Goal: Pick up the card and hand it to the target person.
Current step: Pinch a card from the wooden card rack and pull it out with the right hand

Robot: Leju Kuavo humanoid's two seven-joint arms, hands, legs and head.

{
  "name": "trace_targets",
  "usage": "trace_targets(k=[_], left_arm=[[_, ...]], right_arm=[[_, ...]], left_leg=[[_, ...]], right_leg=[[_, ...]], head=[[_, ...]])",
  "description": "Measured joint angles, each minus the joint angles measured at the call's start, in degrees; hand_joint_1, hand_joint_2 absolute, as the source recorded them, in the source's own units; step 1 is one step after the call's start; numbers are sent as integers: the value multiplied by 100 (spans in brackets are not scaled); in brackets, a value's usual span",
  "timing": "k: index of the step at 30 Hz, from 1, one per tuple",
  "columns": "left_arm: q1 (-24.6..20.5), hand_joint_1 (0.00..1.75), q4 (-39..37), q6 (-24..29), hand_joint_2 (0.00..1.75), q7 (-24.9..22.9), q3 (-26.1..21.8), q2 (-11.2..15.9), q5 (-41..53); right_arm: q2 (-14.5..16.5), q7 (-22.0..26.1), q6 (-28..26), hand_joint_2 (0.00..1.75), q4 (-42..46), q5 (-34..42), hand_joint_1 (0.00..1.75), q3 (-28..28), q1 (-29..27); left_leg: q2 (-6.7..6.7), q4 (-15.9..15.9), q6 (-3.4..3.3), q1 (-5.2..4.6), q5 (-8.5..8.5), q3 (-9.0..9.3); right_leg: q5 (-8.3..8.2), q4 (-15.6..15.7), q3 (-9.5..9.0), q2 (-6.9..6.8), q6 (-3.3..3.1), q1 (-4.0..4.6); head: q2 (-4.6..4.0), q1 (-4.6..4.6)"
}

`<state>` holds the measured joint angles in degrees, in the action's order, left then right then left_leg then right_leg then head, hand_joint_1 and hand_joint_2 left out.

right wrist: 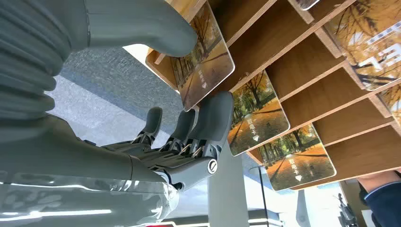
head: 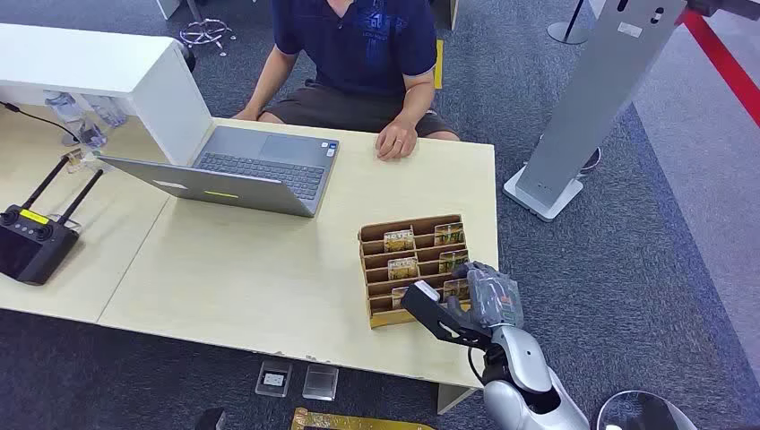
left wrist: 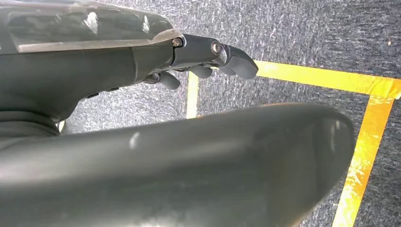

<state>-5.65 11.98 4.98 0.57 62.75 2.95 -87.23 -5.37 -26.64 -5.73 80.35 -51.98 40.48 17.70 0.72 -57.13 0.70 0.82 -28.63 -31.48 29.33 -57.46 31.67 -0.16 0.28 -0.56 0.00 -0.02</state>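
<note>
Laptop [head: 242,170] and person [head: 358,54] sit beyond card rack [head: 408,269].

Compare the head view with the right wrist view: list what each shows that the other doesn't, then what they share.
Head view alone: the open laptop, the black controller with antennas, the light table, and the seated person's hand resting on it.

Right wrist view alone: close detail of the thumb and fingers on either side of one autumn-photo card, and the print on the neighbouring cards.

Both: the right hand at the wooden card rack, the cards in its slots, and part of the person.
</note>
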Motion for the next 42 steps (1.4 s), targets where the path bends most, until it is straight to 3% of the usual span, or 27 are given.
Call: trace_targets(k=[25,31,42], left_arm=[[0,0,0,0,0,-2,0,2,0],[0,0,0,0,0,-2,0,2,0],[0,0,0,0,0,-2,0,2,-2]], right_arm=[[-16,3,29,175,0,37,91,2,1],[-16,4,31,175,0,39,134,4,1],[-14,20,60,175,8,50,136,4,28]], left_leg=[[0,0,0,0,0,-1],[0,0,0,0,0,-1],[0,0,0,0,0,3]], right_leg=[[0,0,0,0,0,0],[0,0,0,0,0,0],[0,0,-4,-1,0,0]], head=[[0,-2],[0,-2],[0,-2]])
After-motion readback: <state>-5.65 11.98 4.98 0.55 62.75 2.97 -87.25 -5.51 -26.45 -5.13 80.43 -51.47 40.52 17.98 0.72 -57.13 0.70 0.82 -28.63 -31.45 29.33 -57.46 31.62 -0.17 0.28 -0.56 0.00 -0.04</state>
